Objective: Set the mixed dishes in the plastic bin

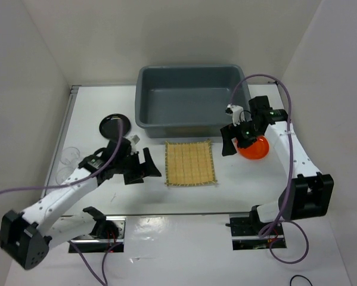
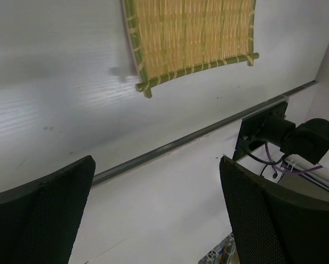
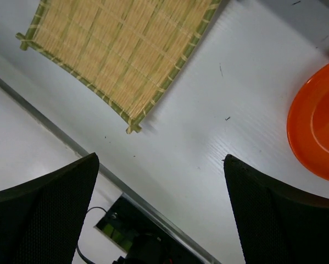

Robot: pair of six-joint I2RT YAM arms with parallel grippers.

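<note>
Bamboo mat [image 1: 191, 164], flat at mid-worktop before the far-edge bin [image 1: 193, 95], looks light, thin and flexible, best pinched at a bound side edge; left gripper [image 2: 156, 181] and right gripper [image 3: 161, 176] gape wide, empty.

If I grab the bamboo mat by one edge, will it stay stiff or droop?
Probably light: the bamboo mat is thin woven slats. It may bend along one direction and stay stiffer along the other. It lies flat on the table, so catching its edge looks tricky.
</note>
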